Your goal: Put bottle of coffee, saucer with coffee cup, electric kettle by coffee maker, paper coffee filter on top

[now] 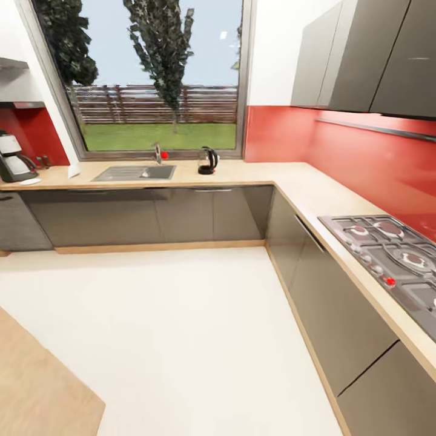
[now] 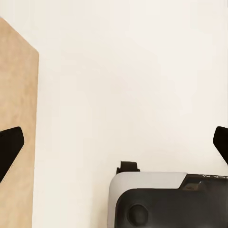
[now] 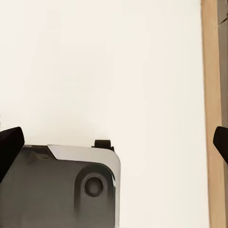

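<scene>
**Robot crossing the kitchen floor, both hands empty**

The head view is looking over an L-shaped kitchen. A long, light wood-look desk (image 1: 254,175) is running under a wide window, then turning down the right wall, with glossy grey cabinet fronts below and a red backsplash behind. The coffee maker (image 1: 13,158), tall and dark grey with a white basket, is standing at the desk's far left end. A thin white piece is lying just beside its base; I cannot tell what it is. The kettle (image 1: 208,160), rounded glass with a black looped handle, is sitting well apart from it, just right of the steel sink (image 1: 134,173). A grey gas hob (image 1: 393,257) is set into the desk's right run.

In the wrist views, the left hand (image 2: 114,142) and right hand (image 3: 114,142) are hanging released over pale floor, dark fingertips spread wide, grasping nothing.

Judging by this, the robot is travelling, with no item in hand. The next move likely calls for driving up to the desk near the kettle and raising an arm to its handle.
</scene>
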